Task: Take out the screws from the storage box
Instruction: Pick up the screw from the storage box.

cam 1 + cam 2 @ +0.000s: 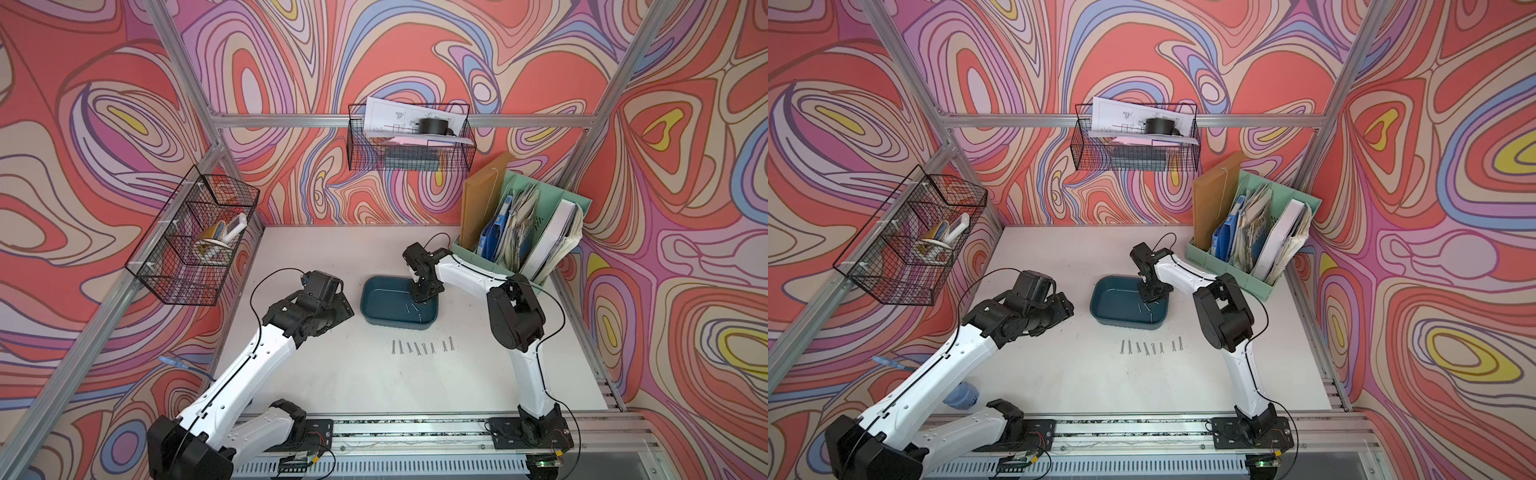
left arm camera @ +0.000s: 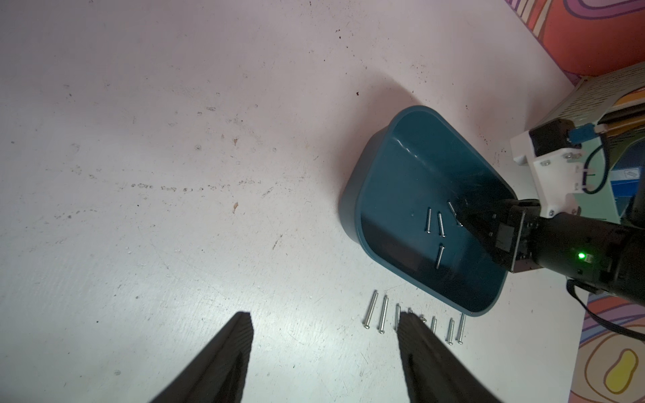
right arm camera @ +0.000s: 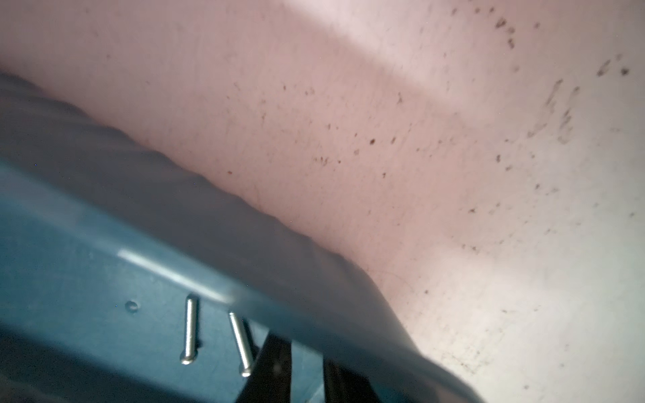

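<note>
The storage box [image 1: 386,291] [image 1: 1113,295] is a dark teal tray on the white table, shown in both top views. A few screws [image 1: 411,308] [image 2: 434,221] lie on its floor. My right gripper [image 1: 419,297] [image 3: 305,352] reaches down into the box. Its jaws stand a narrow gap apart with only teal floor between them, and one screw [image 3: 241,343] lies just outside a finger [image 3: 272,363]. Several more screws [image 1: 422,347] [image 2: 382,314] lie in a row on the table in front of the box. My left gripper [image 1: 340,307] [image 2: 324,321] hovers left of the box, open and empty.
A mint-green file organiser [image 1: 519,232] full of folders stands at the back right, close behind the right arm. Two black wire baskets [image 1: 195,237] [image 1: 409,137] hang on the left frame and the back wall. A blue object [image 1: 961,395] lies by the left arm's base.
</note>
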### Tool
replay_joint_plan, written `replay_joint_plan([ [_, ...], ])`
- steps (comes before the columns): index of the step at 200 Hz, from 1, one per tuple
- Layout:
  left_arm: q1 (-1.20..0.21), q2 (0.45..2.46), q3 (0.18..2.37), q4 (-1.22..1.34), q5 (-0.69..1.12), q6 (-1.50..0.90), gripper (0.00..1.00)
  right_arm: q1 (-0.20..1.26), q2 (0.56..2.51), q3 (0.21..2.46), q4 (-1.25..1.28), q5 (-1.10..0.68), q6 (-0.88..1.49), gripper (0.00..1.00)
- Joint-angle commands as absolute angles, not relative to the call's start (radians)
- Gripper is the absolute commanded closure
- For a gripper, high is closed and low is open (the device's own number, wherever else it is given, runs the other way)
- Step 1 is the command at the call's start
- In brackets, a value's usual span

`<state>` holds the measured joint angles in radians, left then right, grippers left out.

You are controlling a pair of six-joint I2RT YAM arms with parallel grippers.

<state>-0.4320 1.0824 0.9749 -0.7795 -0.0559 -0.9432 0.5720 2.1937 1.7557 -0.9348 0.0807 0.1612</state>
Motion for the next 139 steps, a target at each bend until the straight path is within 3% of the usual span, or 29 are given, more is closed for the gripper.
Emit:
replay_joint_plan([
  [1, -0.427, 1.065, 0.962, -0.801, -0.071, -0.951, 0.28, 0.574, 2.221, 1.774, -0.94, 0.115, 0.141, 0.78],
  [84, -0.426, 1.046, 0.951, -0.807, -0.078, -0.951, 0.28, 0.574, 2.23, 1.743, -0.923, 0.071, 0.148, 0.75],
  [139, -0.427, 1.025, 0.932, -0.804, -0.083, -0.96, 0.28, 0.574, 2.257, 1.748, -0.942, 0.075, 0.147, 0.79],
])
